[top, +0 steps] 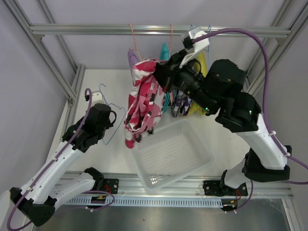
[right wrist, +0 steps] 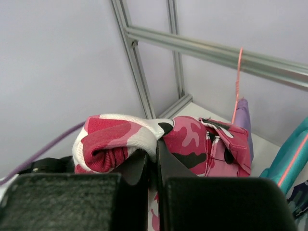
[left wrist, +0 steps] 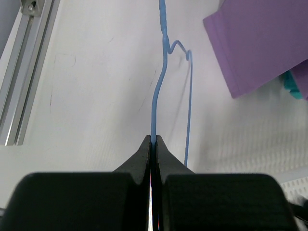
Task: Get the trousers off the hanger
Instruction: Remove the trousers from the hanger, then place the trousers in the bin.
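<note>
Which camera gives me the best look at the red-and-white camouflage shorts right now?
Top external: it shows the red-and-white camouflage shorts whole, hanging down. Right wrist shows only the fold pinched in the right gripper; left wrist shows none of them.

Left arm low, reaching forward, left gripper pinched tight; right arm reared high, right gripper clamped closed too
</note>
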Tool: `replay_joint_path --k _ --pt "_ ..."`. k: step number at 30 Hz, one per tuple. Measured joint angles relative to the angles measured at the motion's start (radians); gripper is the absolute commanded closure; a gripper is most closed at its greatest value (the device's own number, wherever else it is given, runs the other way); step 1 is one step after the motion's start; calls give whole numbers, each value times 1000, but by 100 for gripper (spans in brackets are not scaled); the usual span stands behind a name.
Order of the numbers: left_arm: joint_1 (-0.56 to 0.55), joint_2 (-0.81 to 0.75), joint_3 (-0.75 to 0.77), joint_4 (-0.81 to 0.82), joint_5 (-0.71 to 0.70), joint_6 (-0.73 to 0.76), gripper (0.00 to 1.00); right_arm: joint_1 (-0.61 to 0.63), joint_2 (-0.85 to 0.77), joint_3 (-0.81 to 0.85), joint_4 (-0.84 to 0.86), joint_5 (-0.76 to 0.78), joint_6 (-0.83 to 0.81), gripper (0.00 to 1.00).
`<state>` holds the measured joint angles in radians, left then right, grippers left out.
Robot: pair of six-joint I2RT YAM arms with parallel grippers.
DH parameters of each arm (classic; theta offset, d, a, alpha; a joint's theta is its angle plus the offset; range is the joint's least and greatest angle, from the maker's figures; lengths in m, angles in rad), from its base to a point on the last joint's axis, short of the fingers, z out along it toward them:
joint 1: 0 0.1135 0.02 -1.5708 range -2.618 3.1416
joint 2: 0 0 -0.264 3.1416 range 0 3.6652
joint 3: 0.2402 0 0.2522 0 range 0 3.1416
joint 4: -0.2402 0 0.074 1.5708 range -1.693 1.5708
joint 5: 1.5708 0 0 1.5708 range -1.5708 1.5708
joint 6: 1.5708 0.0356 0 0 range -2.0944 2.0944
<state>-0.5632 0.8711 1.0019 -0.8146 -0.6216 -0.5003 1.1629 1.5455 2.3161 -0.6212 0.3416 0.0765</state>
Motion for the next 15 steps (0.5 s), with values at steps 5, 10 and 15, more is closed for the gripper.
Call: replay_joint_path --k 5,10,15 --pt "0 33 -13 -35 -1 -23 99 8 -65 -17 7 19 -3 100" --pt "0 19 -14 -51 -9 -34 99 30 -197 -206 45 39 -3 100" --pt "0 -23 7 -69 -23 -33 100 70 -431 -603 123 66 -2 100"
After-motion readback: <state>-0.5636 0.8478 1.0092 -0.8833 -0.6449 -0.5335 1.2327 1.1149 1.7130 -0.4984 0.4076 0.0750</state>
